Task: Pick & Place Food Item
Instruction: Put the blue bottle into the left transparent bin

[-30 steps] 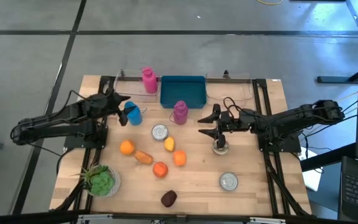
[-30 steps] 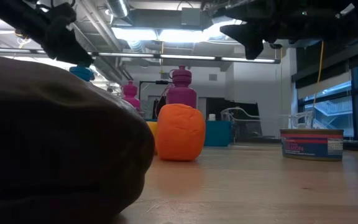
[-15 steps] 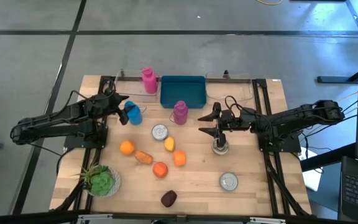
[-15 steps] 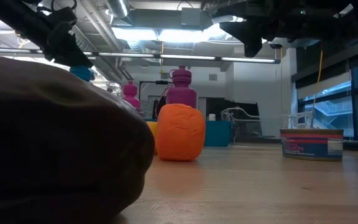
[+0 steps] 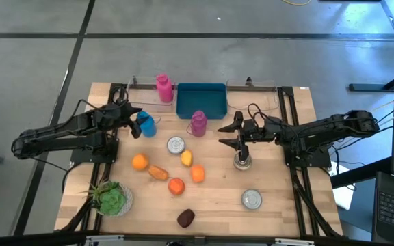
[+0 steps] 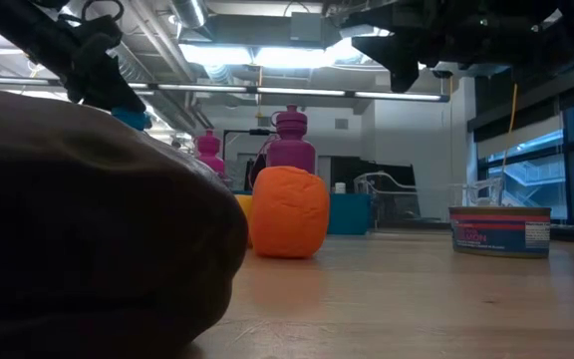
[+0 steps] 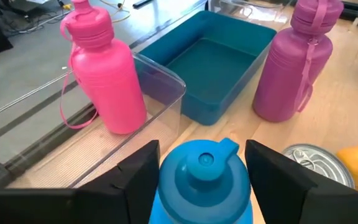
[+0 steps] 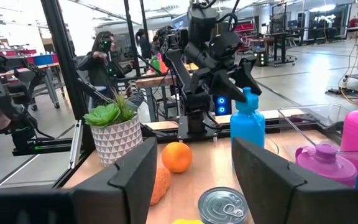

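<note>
The food lies mid-table: a round orange (image 5: pixel 139 162), a carrot-like piece (image 5: pixel 158 173), an orange fruit (image 5: pixel 176 186), an orange pepper (image 5: pixel 197 173), a yellow piece (image 5: pixel 186 158) and a dark purple item (image 5: pixel 186 217) near the front edge. The blue bin (image 5: pixel 201 100) stands at the far edge. My left gripper (image 5: pixel 135 122) is open, with a finger on either side of the top of the upright blue bottle (image 7: pixel 204 174); I see no touch. My right gripper (image 5: pixel 232 134) is open and empty above the table, right of the purple bottle (image 5: pixel 198 124).
A pink bottle (image 5: pixel 163 89) stands in a clear tray left of the bin. There are cans on the table (image 5: pixel 176 145) (image 5: pixel 252 199) and a small jar (image 5: pixel 242 160) beside my right gripper. A potted plant (image 5: pixel 111 198) stands front left. A person (image 8: pixel 104 56) shows beyond the table.
</note>
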